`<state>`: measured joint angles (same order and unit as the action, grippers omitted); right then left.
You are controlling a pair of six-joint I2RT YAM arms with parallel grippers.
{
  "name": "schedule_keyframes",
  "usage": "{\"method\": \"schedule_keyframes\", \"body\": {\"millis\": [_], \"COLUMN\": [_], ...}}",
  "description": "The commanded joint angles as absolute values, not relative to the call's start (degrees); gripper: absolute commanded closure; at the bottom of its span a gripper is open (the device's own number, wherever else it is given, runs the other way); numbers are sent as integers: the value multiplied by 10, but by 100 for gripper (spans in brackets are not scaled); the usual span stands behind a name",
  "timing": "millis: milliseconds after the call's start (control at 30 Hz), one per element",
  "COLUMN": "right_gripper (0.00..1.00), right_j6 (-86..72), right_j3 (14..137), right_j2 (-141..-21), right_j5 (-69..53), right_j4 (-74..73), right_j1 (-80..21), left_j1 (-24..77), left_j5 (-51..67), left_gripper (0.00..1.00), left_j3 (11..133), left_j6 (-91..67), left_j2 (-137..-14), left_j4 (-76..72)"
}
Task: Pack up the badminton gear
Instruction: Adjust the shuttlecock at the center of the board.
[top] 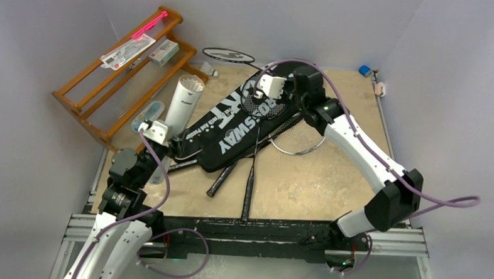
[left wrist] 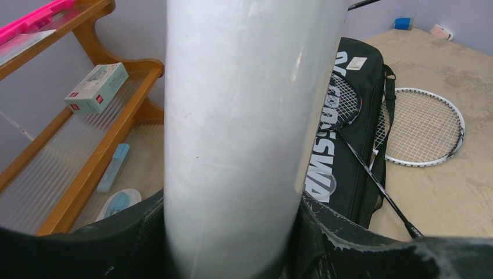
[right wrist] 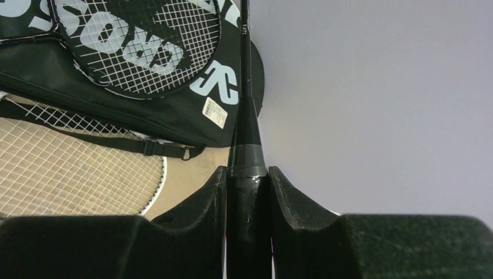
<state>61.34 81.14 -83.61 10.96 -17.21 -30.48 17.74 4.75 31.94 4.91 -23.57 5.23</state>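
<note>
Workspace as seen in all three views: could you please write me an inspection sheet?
Surface: tan tabletop, mottled.
Job's things: white tube and black racket gripped; CROSSWAY cover lying flat; white-framed racket beside it.
Clutter: wooden rack holding packets and pink stick.
Grippers: left gripper shut on white tube; right gripper shut on black racket handle.
Cables: purple cables looping off both arms.
Surroundings: plain grey walls.
</note>
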Motion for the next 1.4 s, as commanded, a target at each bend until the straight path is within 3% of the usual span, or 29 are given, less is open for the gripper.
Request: {"method": "schedule_keyframes", "body": {"millis": [0,567,833,1200,1367], "right_gripper": [100,100,100,100,100], "right_j6": [636,710,811,749,665], "right_j3": [855,858,799,765,735], "right_j2": [-847,-936,-928,-775,-644], "right_j5": [119,126,130,153,82], "right_j4": [-96,-11,19,-205,-343], "right_j1": [-302,-308,-318,-317,-366], "left_j1": [173,173,172,172,172], "left_j5": [55,56,57,66,69], "left_gripper": [61,61,61,60,60], "left_j3": [319,318,318,316,316], "left_j6": [38,38,38,32,30], "left_j2": [-230,-228,-227,-220,-219], "left_j4": [17,17,16,13,10]}}
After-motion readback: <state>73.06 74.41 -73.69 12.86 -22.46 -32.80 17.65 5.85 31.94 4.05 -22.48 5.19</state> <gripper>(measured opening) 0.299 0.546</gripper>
